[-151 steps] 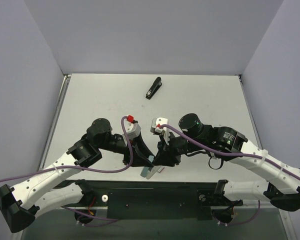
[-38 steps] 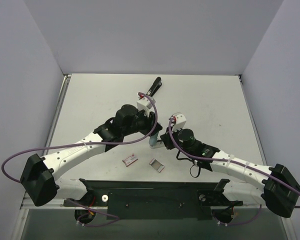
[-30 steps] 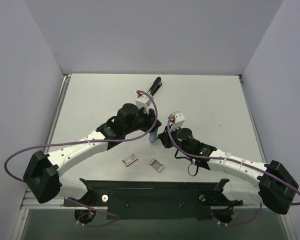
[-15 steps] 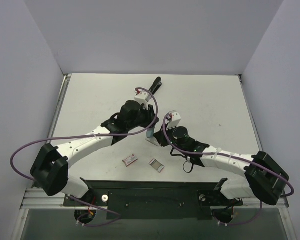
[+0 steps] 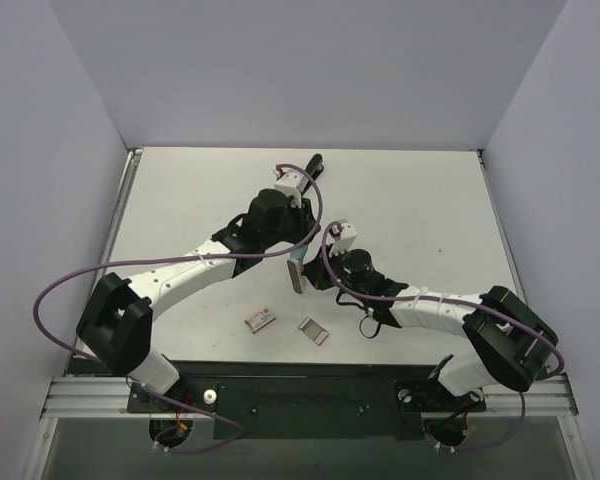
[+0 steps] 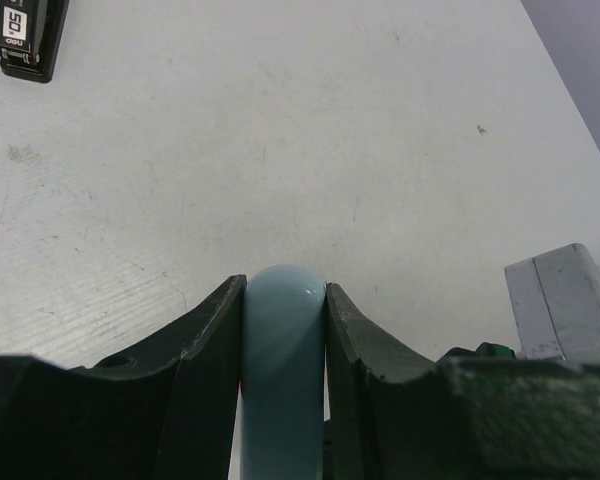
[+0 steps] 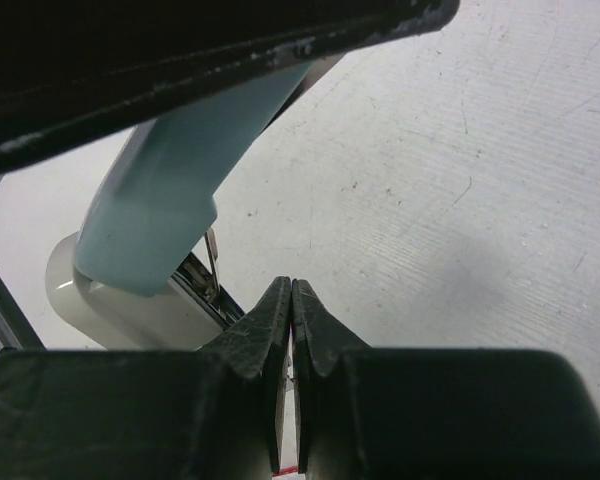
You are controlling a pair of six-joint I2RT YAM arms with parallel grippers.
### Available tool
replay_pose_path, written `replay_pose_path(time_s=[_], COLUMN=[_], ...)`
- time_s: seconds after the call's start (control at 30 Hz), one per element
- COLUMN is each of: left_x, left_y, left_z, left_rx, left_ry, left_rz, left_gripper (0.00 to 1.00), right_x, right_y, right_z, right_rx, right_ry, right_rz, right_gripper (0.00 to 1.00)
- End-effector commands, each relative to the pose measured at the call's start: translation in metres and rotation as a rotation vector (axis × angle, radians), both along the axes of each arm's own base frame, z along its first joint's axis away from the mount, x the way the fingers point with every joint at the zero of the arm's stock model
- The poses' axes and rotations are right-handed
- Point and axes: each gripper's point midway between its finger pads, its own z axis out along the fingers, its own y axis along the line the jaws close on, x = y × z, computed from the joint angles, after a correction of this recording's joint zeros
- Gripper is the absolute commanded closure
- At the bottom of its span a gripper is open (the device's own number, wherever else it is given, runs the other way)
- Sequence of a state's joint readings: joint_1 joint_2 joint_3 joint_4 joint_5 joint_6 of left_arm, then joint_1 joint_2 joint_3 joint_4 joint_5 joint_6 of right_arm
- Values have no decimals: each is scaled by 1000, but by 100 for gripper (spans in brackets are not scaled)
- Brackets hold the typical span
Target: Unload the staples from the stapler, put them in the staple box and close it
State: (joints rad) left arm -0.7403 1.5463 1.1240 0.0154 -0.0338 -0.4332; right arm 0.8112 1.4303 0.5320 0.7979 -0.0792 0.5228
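My left gripper (image 5: 298, 252) is shut on a pale blue stapler (image 5: 298, 273) with a white base and holds it over the table's middle. In the left wrist view its fingers (image 6: 215, 330) clamp the blue top (image 6: 285, 330). My right gripper (image 5: 313, 277) is shut, its tips (image 7: 292, 287) right beside the stapler's open metal rail (image 7: 195, 275) and white base (image 7: 120, 300). I cannot make out any staples. A slim black stapler (image 5: 309, 171) lies untouched at the far middle and also shows in the left wrist view (image 6: 28, 35).
A small reddish-brown box (image 5: 259, 320) and a grey rectangular tray (image 5: 313, 331) lie near the front edge. Grey walls enclose the table on three sides. The black mounting rail (image 5: 310, 395) runs along the near edge.
My left gripper has carried the pale blue stapler away from the front edge toward the table's middle. My right gripper has followed and closed in beside it. Box and tray stay put.
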Motion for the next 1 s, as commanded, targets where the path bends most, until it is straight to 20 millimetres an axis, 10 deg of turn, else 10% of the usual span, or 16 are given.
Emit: replay_pose_path(time_s=[0.0,0.47,0.97], left_x=[25,27,-17], left_y=[-22,-23,-12], left_z=[83,63,97], left_rx=[-204,-161,-191], left_ry=[-173,-152,-137], left_rz=[14,11,-111], left_gripper=[100,100,100], right_x=[-9,-7,-6], right_y=[30,32,3], right_z=[37,53,66], right_rx=[132,134,35], right_ry=[-38,-72,-118], right_rz=[122,147,92], right_gripper=[100,100,100])
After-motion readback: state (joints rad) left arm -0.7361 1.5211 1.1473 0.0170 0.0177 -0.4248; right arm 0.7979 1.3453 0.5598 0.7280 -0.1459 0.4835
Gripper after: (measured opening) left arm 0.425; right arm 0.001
